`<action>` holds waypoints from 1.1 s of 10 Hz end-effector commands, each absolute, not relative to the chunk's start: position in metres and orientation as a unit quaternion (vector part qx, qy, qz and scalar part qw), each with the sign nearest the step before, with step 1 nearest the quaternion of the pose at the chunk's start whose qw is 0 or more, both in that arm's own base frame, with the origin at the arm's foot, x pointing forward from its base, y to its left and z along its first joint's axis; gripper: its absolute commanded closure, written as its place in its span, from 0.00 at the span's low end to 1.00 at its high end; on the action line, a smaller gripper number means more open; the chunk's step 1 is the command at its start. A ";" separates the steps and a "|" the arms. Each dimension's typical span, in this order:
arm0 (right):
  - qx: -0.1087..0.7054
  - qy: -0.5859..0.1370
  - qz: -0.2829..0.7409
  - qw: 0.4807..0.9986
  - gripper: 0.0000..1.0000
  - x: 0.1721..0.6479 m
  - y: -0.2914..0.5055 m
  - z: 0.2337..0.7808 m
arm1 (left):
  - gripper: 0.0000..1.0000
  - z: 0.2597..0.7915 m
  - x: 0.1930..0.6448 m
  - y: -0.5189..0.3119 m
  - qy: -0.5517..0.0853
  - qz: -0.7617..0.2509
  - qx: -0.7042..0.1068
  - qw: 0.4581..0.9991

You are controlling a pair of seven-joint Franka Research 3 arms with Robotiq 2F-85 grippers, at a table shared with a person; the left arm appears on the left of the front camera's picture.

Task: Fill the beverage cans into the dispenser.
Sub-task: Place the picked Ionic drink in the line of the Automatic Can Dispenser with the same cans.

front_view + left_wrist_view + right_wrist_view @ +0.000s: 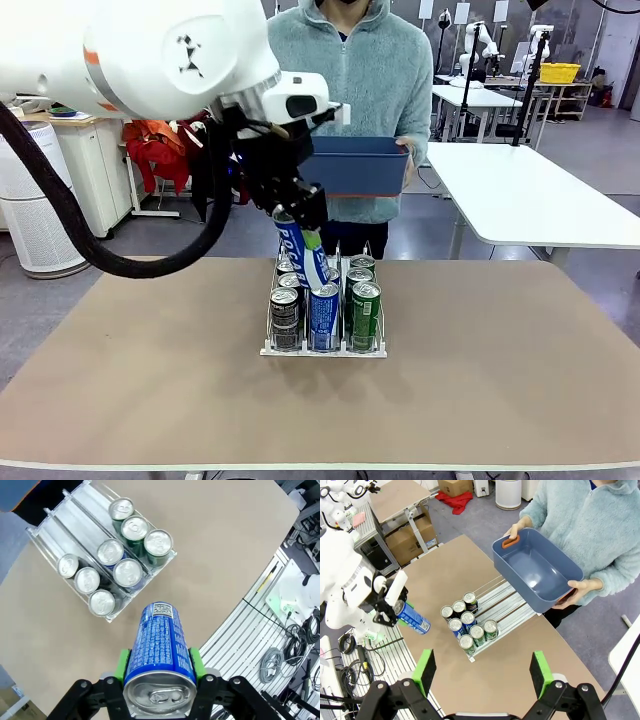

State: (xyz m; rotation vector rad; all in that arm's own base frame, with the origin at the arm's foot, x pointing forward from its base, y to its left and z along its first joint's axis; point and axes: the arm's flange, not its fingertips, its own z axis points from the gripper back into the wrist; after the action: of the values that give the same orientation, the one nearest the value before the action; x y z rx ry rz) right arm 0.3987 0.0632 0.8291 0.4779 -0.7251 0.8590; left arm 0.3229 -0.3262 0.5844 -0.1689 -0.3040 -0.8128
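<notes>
Cans: eight in the dispenser (pixel 52 522), a ninth blue can (pixel 159 647) pinched in left jaws; right jaws spread.

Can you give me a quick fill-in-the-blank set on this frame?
1. The left gripper is shut on a ___-and-white can.
2. The dispenser already holds ___ cans.
3. The right gripper is ___.
4. The person holds an empty dark blue ___.

Missing words: blue; eight; open; bin
</notes>
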 end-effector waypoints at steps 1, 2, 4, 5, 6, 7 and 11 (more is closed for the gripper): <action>0.225 -0.337 0.404 0.820 0.00 0.398 0.062 0.830 | 0.43 0.566 0.318 -0.328 -0.166 -0.422 -0.076 0.888; 0.225 -0.337 0.404 0.820 0.00 0.398 0.062 0.830 | 0.43 0.557 0.317 -0.333 -0.168 -0.423 -0.078 0.887; 0.225 -0.337 0.404 0.820 0.00 0.398 0.062 0.830 | 0.43 0.533 0.319 -0.342 -0.156 -0.424 -0.107 0.886; 0.225 -0.337 0.404 0.820 0.00 0.398 0.062 0.830 | 0.43 0.523 0.323 -0.343 -0.153 -0.426 -0.099 0.886; 0.225 -0.337 0.404 0.820 0.00 0.398 0.062 0.830 | 0.43 0.515 0.330 -0.345 -0.173 -0.442 -0.084 0.876; 0.225 -0.337 0.404 0.820 0.00 0.398 0.062 0.830 | 0.43 0.508 0.336 -0.345 -0.166 -0.453 -0.071 0.873; 0.225 -0.337 0.404 0.820 0.00 0.398 0.062 0.830 | 0.43 0.491 0.360 -0.342 -0.140 -0.460 -0.077 0.873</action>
State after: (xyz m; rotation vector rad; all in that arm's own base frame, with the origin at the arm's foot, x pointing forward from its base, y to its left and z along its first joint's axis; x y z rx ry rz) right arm 0.3987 0.0631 0.8291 0.4778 -0.7252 0.8590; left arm 0.3544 -0.3432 0.4830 -0.1516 -0.2780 -0.9465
